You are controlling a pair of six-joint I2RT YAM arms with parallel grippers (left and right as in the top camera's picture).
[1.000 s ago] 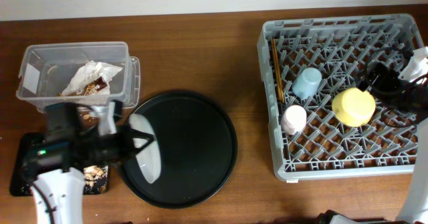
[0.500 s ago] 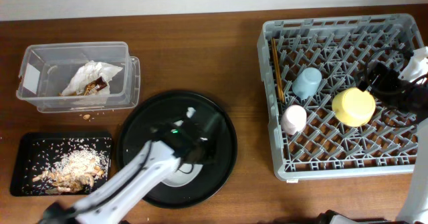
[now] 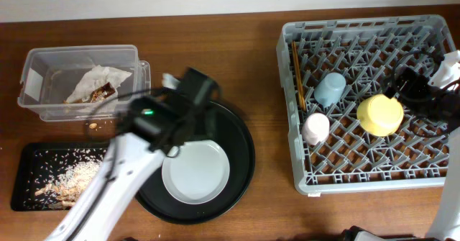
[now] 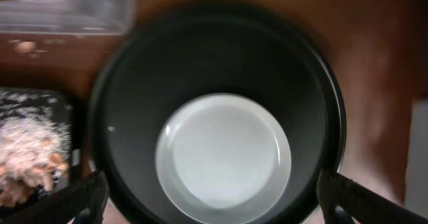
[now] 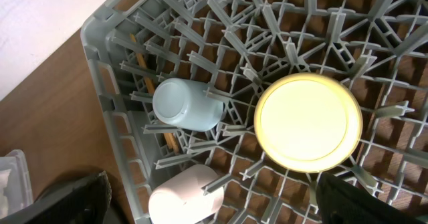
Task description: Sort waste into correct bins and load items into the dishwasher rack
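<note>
Brown wood table (image 3: 215,54) holds everything. Up on the left, the tub (image 3: 79,52) has a crumpled wrapper (image 3: 97,83) inside. Below it, the flat tray (image 3: 21,176) holds the scraps (image 3: 75,180). So the waste looks mostly sorted, though a few crumbs (image 3: 92,124) lie on the table just beside the tub.

On the right, the rack (image 3: 374,185) already has the chopsticks (image 3: 297,75), the blue cup (image 3: 330,88), the pink cup (image 3: 315,128) and the bowl (image 3: 379,114). Only the plate (image 3: 195,170) is not in yet. It lies flat in the round tray (image 3: 241,147).

The left gripper (image 4: 214,200) hangs over the plate with its jaws spread wide and nothing in them. The right gripper (image 5: 217,204) hangs over the rack near the bowl, jaws wide too, holding nothing.

I think the step now is leaving the plate in the round tray.
</note>
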